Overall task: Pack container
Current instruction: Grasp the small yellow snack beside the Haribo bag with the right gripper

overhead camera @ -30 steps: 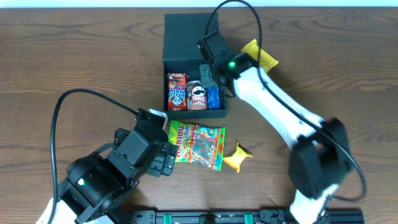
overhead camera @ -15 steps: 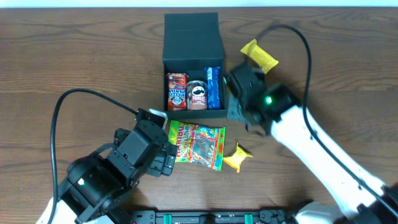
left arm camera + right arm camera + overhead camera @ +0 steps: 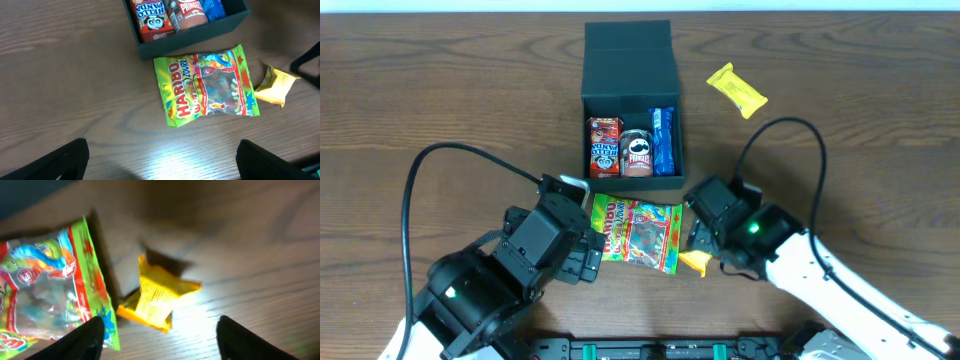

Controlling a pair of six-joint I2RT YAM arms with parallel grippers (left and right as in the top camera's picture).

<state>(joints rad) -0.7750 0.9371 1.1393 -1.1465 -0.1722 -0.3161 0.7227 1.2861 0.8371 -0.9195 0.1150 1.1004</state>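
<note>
overhead, the square matte dark teal-black cardboard container [image 3: 630, 60] lies open at the far middle of the brown wooden table [image 3: 440, 90], with three snacks lined up inside. my right gripper [image 3: 162, 340] hangs near its front right corner, jaws apart and empty, above the crumpled yellow foil packet [image 3: 157, 300]; i judge that's my next pick. my left gripper [image 3: 162, 162], spread wide too, waits front-left of the container by the green haribo gummy bag [image 3: 207, 85]. a pale strip runs beyond the container.

Dark square container [image 3: 630, 60], lid open, upright
</note>
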